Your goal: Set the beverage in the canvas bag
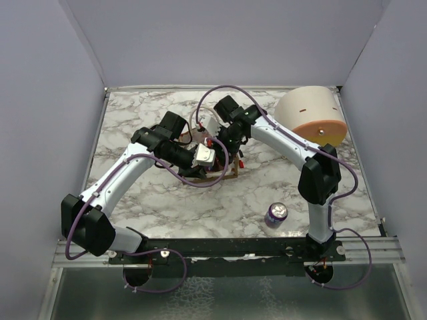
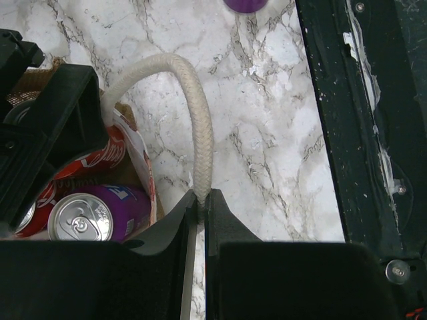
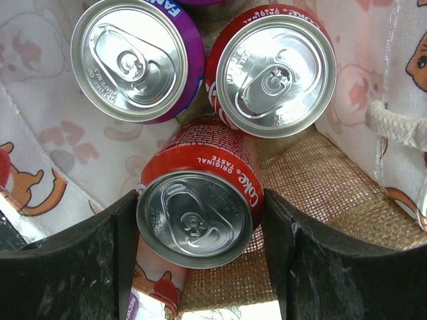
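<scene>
The canvas bag point(image 1: 225, 175) stands mid-table, and both arms reach over it. My left gripper point(image 2: 201, 200) is shut on the bag's white rope handle point(image 2: 193, 100), with the bag wall point(image 2: 137, 150) just to its left. My right gripper point(image 3: 200, 223) is inside the bag, shut on a red cola can point(image 3: 197, 200) that is tilted above the burlap floor point(image 3: 320, 173). A purple can point(image 3: 130, 57) and a second red can point(image 3: 270, 67) stand upright in the bag beyond it. In the top view the grippers point(image 1: 203, 157) point(image 1: 223, 143) hide the bag's opening.
Another purple can point(image 1: 276, 214) stands on the marble table at the front right, and its edge shows in the left wrist view point(image 2: 245, 4). A large cream dome container with an orange rim point(image 1: 313, 117) sits at the back right. White walls enclose the table.
</scene>
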Robot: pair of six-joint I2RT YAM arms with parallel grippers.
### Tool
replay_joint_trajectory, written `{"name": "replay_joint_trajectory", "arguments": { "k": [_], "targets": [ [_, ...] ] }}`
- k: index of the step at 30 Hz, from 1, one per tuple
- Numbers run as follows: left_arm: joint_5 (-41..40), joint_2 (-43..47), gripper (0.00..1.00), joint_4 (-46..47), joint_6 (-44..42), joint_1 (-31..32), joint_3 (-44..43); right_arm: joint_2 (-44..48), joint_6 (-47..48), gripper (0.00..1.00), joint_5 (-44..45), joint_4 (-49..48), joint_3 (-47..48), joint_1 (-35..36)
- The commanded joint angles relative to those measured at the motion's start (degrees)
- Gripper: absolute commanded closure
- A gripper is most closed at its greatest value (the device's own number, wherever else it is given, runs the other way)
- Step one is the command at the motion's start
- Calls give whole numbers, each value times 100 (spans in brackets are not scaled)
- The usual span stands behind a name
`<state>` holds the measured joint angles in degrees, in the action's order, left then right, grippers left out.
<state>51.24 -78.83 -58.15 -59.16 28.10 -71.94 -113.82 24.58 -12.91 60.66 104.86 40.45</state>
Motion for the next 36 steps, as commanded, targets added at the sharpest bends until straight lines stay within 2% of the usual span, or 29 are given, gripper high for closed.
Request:
{"name": "replay_joint_trajectory", "arguments": {
  "k": [1,14,28,36],
  "targets": [
    [345,36,100,-62,-155,47,29,-117,82,73,140,-241,-102,-2],
    [378,43,100,-79,-181,56,54,-80,302,61,236,-641,-681,-2],
    [343,174,100,-73,-184,56,113,-34,339,33,258,-452,-381,-4],
    [324,198,100,-73,-170,56,128,86,281,21,141,-369,-229,-2]
  ]
}}
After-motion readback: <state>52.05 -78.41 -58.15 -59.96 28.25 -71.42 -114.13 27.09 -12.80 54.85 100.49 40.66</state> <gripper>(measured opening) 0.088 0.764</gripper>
